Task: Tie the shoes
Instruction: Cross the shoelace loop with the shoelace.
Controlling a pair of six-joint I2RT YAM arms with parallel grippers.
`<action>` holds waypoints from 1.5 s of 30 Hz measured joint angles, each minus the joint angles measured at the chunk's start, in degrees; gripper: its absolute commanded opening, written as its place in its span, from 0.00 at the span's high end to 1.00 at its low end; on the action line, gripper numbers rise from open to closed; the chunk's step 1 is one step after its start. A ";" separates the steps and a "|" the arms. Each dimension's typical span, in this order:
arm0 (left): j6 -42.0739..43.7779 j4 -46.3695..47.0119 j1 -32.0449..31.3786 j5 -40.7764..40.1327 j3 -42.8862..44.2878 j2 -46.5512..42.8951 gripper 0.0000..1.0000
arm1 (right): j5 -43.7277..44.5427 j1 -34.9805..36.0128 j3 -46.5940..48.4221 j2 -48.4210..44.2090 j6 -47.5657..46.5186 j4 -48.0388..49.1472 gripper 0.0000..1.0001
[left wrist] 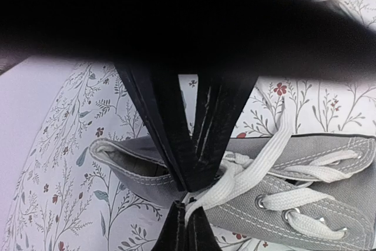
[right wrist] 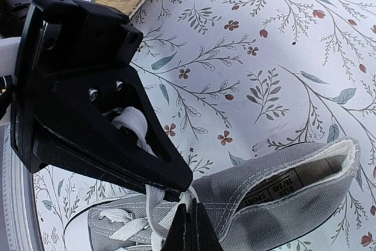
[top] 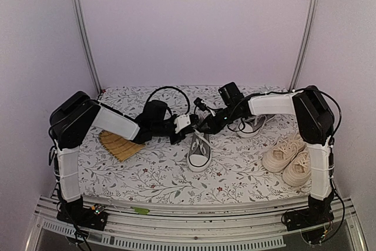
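- Left pincer (left wrist: 185,211) is clenched on the white lace (left wrist: 276,145) of a grey sneaker (top: 200,152); the strand runs from the top eyelets straight into its closed tips.
- Right pincer (right wrist: 189,214) is clenched too, its tips meeting the left ones nose to nose just above the sneaker's open collar. Lace lies right against its fingers, but I cannot tell whether a strand is actually pinched.
- That grey sneaker stands near the middle of the table (top: 158,174), white toe cap toward the near edge, laces loose.
- A second grey sneaker (top: 252,124) sits behind the right forearm.
- The cream pair (top: 289,157) rests side by side near the right edge, well apart from both pincers.
- A woven mat (top: 120,144) lies under the left forearm.
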 measured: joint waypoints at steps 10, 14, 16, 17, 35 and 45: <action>0.11 0.24 0.00 0.13 0.00 0.00 0.81 | -1.84 -0.37 -0.24 -0.33 0.63 -0.02 0.97; 3.06 -1.95 0.00 0.20 0.11 -0.09 0.59 | -3.02 -0.37 -0.24 -0.31 0.57 -0.70 0.94; 5.53 -4.94 -0.02 -0.09 0.70 -0.17 0.58 | -3.58 -0.39 -0.22 -0.28 0.57 -1.25 0.94; 6.69 -6.14 -0.02 -0.52 1.09 -0.20 0.58 | -3.91 -0.39 -0.15 -0.22 0.57 -1.60 0.94; 11.15 -5.64 -1.66 -6.86 2.38 -0.02 1.00 | -4.31 -0.11 3.91 2.75 -0.96 -5.33 0.85; 5.57 -5.18 -1.64 -5.14 2.29 0.04 1.00 | -4.50 0.00 4.31 2.97 -2.32 -5.95 0.72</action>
